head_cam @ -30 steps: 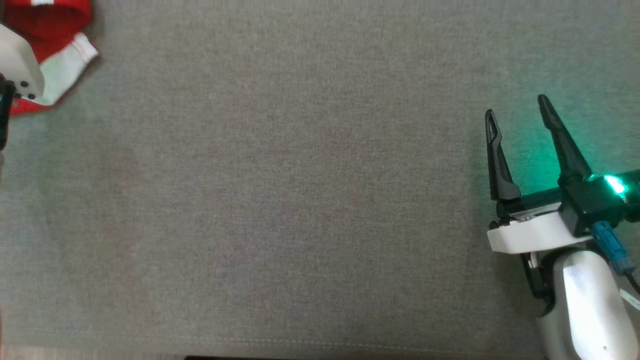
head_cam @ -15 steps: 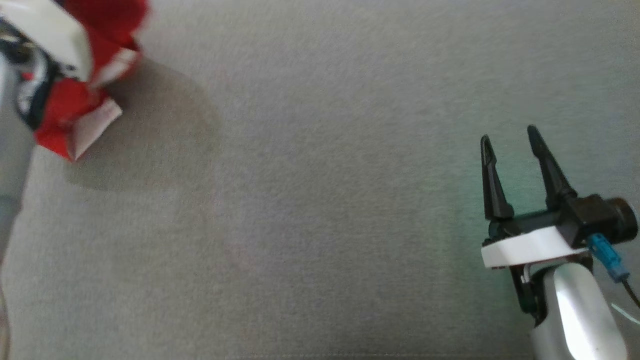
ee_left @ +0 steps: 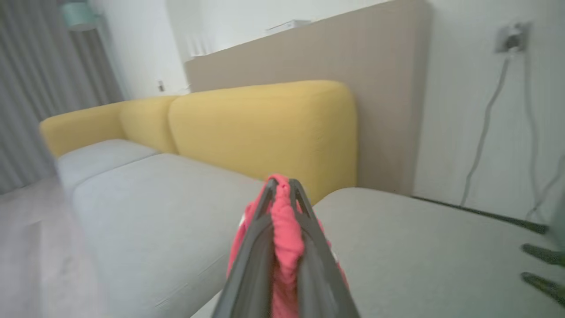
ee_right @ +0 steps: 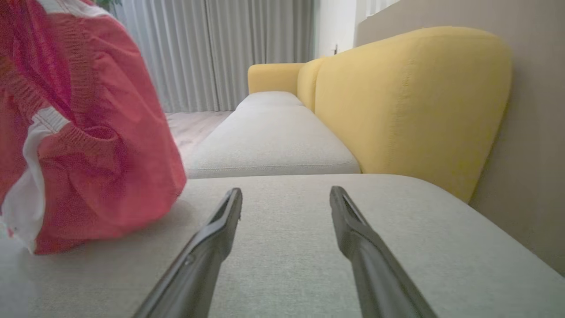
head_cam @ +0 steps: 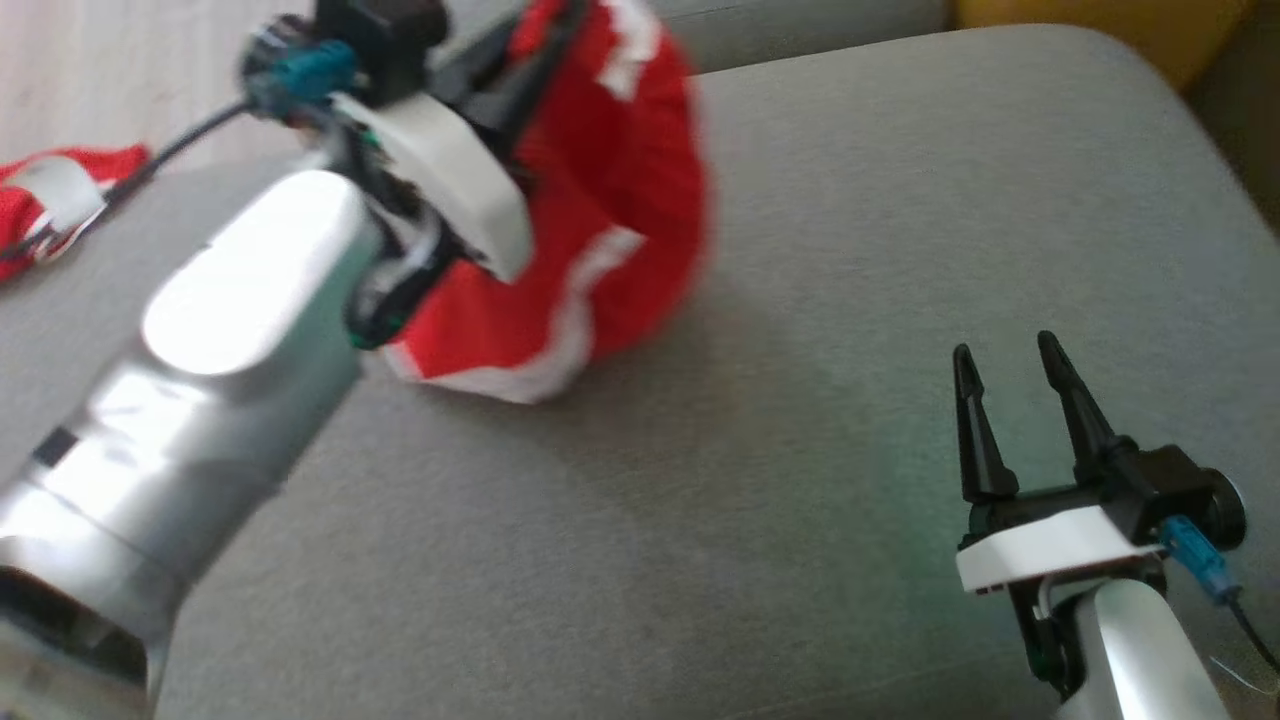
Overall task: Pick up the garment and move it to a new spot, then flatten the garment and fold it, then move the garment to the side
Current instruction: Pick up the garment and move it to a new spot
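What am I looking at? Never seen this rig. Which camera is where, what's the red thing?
A two-armed robot working at a sofa. One picture is from its head, looking down; the other two are from a camera on each wrist, looking along that arm's jaws. The left arm has its jaws shut on a red garment with white trim, hanging bunched over the grey cushion. The right arm hovers low, jaws open and empty. Another red cloth lies far left. A yellow backrest stands behind.
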Controlling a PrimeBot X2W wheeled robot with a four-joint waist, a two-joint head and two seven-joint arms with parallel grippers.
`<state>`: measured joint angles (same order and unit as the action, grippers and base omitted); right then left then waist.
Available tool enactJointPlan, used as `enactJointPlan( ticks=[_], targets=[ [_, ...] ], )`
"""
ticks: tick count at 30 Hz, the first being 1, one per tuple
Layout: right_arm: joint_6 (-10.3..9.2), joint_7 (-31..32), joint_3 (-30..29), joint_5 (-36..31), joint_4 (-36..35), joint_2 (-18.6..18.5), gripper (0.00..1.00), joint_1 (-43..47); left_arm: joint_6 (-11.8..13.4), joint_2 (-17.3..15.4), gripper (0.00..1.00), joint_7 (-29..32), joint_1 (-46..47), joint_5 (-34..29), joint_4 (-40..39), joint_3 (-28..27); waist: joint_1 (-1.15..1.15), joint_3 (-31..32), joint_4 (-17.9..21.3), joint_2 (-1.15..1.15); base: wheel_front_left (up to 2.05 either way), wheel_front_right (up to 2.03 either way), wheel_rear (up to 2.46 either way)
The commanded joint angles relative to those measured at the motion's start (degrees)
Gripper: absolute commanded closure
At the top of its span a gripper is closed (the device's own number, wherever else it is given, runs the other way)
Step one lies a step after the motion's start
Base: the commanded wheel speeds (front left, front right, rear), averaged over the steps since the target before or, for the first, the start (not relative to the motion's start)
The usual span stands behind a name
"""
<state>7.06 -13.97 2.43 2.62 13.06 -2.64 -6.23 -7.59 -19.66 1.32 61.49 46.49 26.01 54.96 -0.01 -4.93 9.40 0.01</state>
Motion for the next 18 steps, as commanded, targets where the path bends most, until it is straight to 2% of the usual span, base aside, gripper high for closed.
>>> enactJointPlan(
  ticks=[1, 5, 9, 13, 18],
  targets=[
    [0.43, -0.76, 1.02, 0.42, -1.61, -0.23, 0.00, -0.72, 0.10, -1.50, 1.00, -0.87, 4.19, 1.24, -2.29, -1.54, 0.01, 1.02, 2.04, -0.01, 0.00, 0.00, 0.00],
    [0.43, -0.90, 0.42, 0.54, -1.31, -0.23, 0.00, 0.06, 0.10, -1.96, 1.00, -3.43, 4.41, 6.48, -7.17, 2.92, 0.01, 0.51, 2.55, -0.01, 0.00, 0.00, 0.00],
    [0.43, -0.97, 0.41, 0.73, -0.98, -0.23, 0.00, 0.90, 0.10, -4.13, 1.00, -4.72, 0.87, 10.34, -7.66, 7.47, 0.01, 0.11, 2.13, -0.01, 0.00, 0.00, 0.00],
    [0.43, -1.00, 0.81, 0.86, -0.76, -0.23, 0.00, 1.43, 0.10, -6.00, 1.00, -7.04, -5.83, 13.20, -3.40, 10.23, 0.01, -0.23, 1.51, -0.01, 0.00, 0.00, 0.00],
    [0.43, -1.01, 1.41, 0.83, -0.98, -0.23, 0.00, 1.57, 0.15, -7.12, 1.00, -8.77, -13.14, 14.09, 6.44, 13.17, 0.01, -1.11, 0.95, -0.01, 0.00, 0.00, 0.00]
  ],
)
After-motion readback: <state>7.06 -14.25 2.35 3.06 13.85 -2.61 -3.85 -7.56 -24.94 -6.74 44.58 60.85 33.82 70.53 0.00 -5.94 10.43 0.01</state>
